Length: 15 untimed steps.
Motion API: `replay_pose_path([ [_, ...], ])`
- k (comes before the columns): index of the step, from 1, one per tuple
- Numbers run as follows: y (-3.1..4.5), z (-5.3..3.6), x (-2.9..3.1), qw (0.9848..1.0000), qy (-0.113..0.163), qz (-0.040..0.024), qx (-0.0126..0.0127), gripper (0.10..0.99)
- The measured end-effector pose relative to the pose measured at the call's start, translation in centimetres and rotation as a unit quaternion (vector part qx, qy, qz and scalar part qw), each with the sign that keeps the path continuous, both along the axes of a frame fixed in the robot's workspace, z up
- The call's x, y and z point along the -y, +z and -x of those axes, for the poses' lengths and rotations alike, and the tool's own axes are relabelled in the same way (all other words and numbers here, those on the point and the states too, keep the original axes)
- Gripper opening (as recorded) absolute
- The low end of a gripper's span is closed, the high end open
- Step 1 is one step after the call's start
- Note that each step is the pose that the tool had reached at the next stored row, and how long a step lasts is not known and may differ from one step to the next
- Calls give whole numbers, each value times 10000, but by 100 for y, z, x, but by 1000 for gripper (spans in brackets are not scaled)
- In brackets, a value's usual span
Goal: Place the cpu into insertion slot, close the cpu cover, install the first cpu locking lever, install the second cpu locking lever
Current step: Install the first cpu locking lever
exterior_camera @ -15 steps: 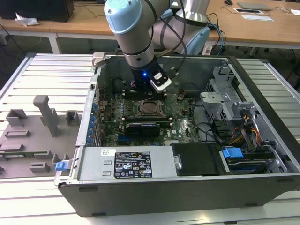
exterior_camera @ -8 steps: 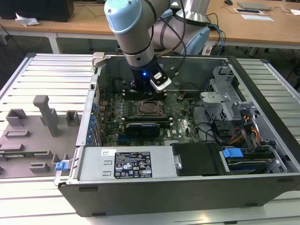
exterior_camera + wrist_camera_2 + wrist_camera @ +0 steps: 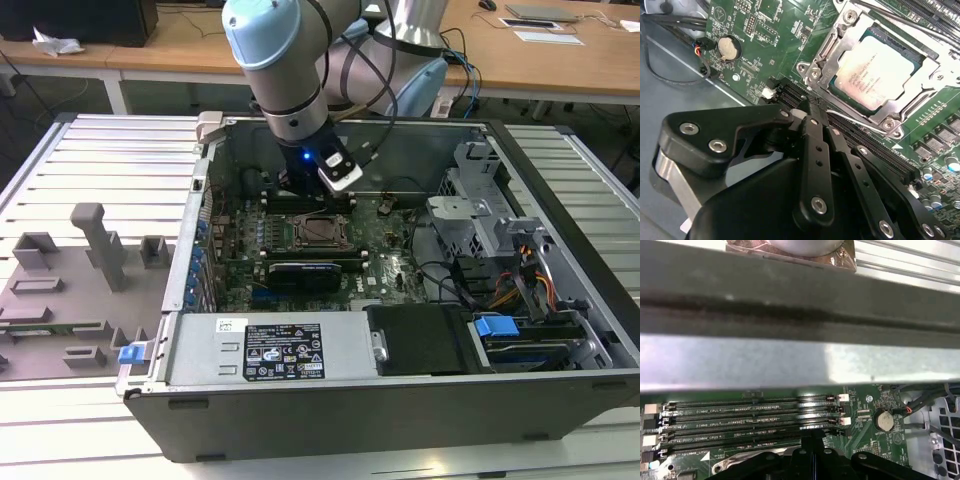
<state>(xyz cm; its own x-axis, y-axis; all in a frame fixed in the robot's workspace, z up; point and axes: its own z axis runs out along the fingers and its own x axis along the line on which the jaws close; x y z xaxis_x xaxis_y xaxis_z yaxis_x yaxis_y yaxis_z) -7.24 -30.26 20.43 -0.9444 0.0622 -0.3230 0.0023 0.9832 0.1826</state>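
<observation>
The cpu [image 3: 874, 75], silver-grey topped, lies flat in the insertion slot [image 3: 320, 232] on the green motherboard [image 3: 770, 30]. The cpu cover [image 3: 927, 75] is down over it, framing the chip through its window. My gripper [image 3: 810, 107] is shut, its black fingers pressed together, tips just beside the socket's corner over the memory slots. A thin silvery locking lever [image 3: 855, 123] runs along the socket's near side from right at the fingertips; I cannot tell whether they touch it. In the exterior view the gripper [image 3: 312, 200] hangs just behind the slot, inside the open case.
Long black memory slots [image 3: 740, 415] lie under the gripper, with the grey case wall [image 3: 800, 355] close behind. A coin battery [image 3: 726, 48] and black cables [image 3: 670, 75] sit nearby. Drive cages and wiring [image 3: 500, 260] fill the exterior view's right; grey fixtures [image 3: 90, 260] stand outside on the left.
</observation>
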Motion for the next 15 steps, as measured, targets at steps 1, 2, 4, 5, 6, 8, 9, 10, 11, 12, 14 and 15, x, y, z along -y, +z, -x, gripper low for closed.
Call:
replay_pose_path([
  [1,-4,1,-5,10000,-48,0,0,106],
  [2,-8,4,-7,10000,-86,0,0,106],
  [4,-14,13,-12,9999,-170,0,0,106],
  [5,-18,17,-15,9998,-213,-1,0,106],
  [6,-22,20,-19,9997,-245,-2,0,106],
  [8,-26,22,-25,9996,-273,-3,-1,106],
  [9,-29,23,-31,9996,-292,-6,-1,106],
  [10,-31,23,-38,9995,-301,-6,0,106],
  [11,-33,23,-49,9995,-312,-6,-1,106],
  [12,-34,24,-64,9995,-329,-6,-1,106],
  [14,-36,24,-71,9994,-355,-7,0,106],
  [15,-39,25,-71,9992,-402,-7,0,106],
])
